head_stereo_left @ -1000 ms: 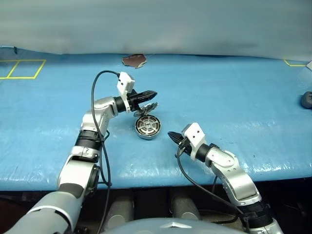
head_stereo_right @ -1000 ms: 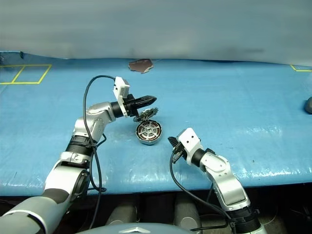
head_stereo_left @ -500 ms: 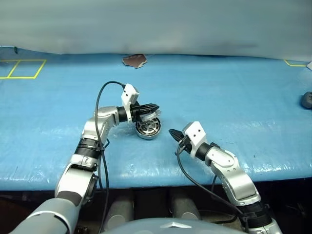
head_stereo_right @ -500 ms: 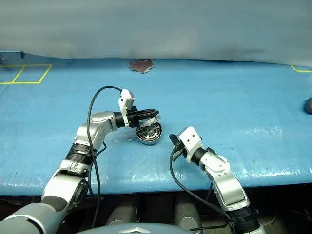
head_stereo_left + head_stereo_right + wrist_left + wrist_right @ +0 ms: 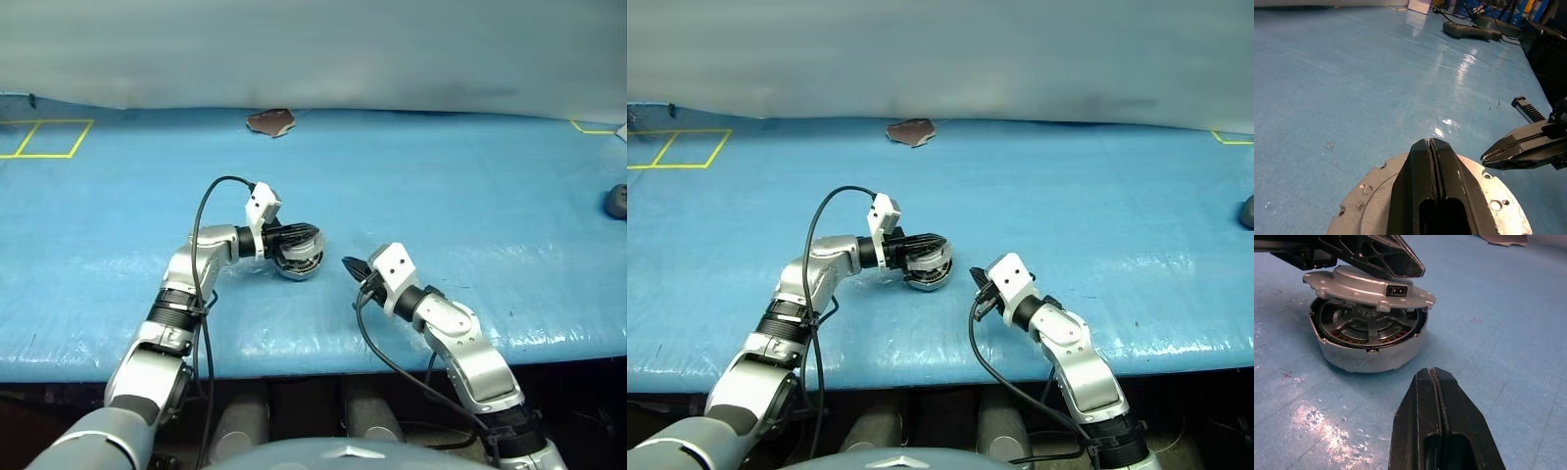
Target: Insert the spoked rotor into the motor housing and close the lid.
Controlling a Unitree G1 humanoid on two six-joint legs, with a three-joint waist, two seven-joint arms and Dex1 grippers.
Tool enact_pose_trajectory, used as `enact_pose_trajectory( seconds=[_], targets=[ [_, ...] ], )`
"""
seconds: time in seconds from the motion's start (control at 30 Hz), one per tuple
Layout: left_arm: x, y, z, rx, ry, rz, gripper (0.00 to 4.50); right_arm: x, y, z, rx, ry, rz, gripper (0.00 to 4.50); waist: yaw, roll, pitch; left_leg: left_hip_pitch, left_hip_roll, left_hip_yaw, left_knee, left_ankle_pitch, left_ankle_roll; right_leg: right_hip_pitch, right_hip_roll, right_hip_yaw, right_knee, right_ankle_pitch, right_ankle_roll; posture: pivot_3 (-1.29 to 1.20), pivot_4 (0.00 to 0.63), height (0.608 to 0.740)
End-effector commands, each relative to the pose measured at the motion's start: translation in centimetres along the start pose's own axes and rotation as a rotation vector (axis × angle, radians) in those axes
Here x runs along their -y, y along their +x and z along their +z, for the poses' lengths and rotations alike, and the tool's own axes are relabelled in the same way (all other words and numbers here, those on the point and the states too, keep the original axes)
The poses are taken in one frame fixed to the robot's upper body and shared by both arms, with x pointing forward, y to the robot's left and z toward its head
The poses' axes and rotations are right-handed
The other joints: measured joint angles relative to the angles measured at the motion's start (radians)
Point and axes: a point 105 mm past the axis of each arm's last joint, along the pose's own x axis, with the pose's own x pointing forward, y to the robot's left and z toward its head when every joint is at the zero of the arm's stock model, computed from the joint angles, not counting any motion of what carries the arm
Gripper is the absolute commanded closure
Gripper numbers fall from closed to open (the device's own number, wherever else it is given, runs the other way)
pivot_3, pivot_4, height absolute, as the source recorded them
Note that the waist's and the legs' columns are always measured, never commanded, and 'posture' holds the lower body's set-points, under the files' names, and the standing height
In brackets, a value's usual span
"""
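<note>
Resting flat on the lid (image 5: 1369, 286), left gripper (image 5: 1413, 269) with fingers pressed together, holding nothing. Lid tilted, half down over the motor housing (image 5: 1369, 350) on the blue table (image 5: 470, 186), spoked rotor (image 5: 1371, 325) inside. Right gripper (image 5: 347, 265) just beside, pinched closed, empty.

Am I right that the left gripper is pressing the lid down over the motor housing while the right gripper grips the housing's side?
Not quite. The right gripper is shut on nothing and sits apart from the motor housing, as the right wrist view shows. The left gripper does rest on the lid, which is not yet fully down.
</note>
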Motion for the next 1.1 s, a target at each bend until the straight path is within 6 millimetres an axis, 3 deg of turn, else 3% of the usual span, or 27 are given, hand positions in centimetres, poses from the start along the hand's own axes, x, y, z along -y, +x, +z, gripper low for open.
enact_pose_trajectory(
  seconds=[0.03, 0.7, 0.8, 0.9, 1.1],
  targets=[
    [0.7, 0.0, 0.1, -0.021, 0.046, -0.027, 4.48, 0.4, -0.2, 1.4, 0.061, -0.025, -0.020, 4.50, 0.000, 0.000, 0.000, 0.000, 0.000, 0.000, 0.000, 0.000, 0.000, 0.000, 0.000, 0.000, 0.000, 0.000, 0.000, 0.00, 0.150, 0.740],
    [1.6, -0.7, -2.3, -0.086, 0.028, -0.023, 4.48, 0.6, 0.0, 1.5, 0.065, -0.022, -0.036, 4.50, 0.000, 0.000, 0.000, 0.001, 0.000, 0.000, 0.000, 0.000, 0.000, 0.001, 0.000, 0.000, 0.000, 0.000, 0.000, 0.00, 0.150, 0.740],
    [1.9, -1.0, -2.4, -0.107, 0.087, -0.027, 4.48, 0.6, 0.0, 1.4, 0.065, -0.020, -0.036, 4.50, 0.000, 0.000, 0.000, 0.001, 0.000, 0.000, 0.000, 0.000, 0.000, 0.001, 0.000, 0.000, 0.000, 0.000, 0.000, 0.00, 0.150, 0.740],
    [2.2, -1.4, -1.6, -0.082, 0.115, -0.033, 4.48, 0.6, 0.0, 1.4, 0.065, -0.018, -0.034, 4.50, 0.000, 0.000, -0.001, 0.001, 0.000, 0.000, 0.000, 0.000, 0.000, 0.001, 0.000, 0.000, 0.000, 0.000, 0.000, 0.00, 0.150, 0.740],
    [0.4, -2.7, -0.1, -0.024, 0.118, 0.064, 4.48, 0.7, 0.3, 2.0, 0.088, -0.016, -0.030, 4.50, -0.001, 0.000, 0.000, 0.001, 0.000, 0.000, 0.000, 0.000, 0.000, 0.001, 0.000, 0.000, 0.000, 0.000, 0.000, 0.00, 0.150, 0.740]
  ],
)
